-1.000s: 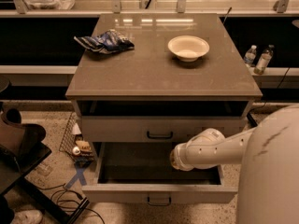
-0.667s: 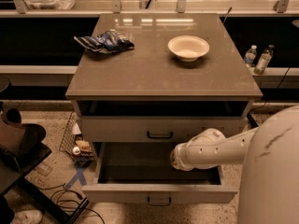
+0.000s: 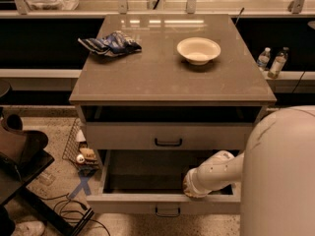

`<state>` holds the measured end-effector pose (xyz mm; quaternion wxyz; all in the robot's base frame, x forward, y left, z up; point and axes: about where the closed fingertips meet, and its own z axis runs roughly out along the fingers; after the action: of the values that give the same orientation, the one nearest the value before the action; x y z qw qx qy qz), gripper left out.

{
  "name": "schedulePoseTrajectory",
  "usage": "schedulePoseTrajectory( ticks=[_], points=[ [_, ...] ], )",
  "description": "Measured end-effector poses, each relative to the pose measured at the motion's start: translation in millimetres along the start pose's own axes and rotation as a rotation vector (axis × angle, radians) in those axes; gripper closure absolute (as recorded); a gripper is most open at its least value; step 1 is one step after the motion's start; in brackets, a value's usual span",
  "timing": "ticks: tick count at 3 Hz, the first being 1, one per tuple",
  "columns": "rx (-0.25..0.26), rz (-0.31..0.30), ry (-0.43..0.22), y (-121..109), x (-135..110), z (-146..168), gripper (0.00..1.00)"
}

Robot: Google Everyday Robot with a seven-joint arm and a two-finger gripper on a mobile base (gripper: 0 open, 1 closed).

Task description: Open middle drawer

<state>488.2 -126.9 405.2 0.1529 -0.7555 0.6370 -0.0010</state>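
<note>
Middle drawer (image 3: 133,204) pulled well out below the tabletop (image 3: 167,82), dark inside showing, little black handle (image 3: 167,211) at the front. Gripper (image 3: 193,188) down inside it, just behind the front wall (open or closed, cannot tell). Looks nearly done. To finish well: pull straight back, slow and even, no tilting, then lift away without bumping the drawer above (image 3: 128,135).
</note>
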Motion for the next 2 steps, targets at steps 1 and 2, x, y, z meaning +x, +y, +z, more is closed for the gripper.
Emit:
schedulePoseTrajectory(
  ticks=[1,2],
  points=[
    [-0.042,0.035,0.027,26.6,16.8,-2.9,1.0],
    [-0.042,0.035,0.027,26.6,16.8,-2.9,1.0]
  ],
)
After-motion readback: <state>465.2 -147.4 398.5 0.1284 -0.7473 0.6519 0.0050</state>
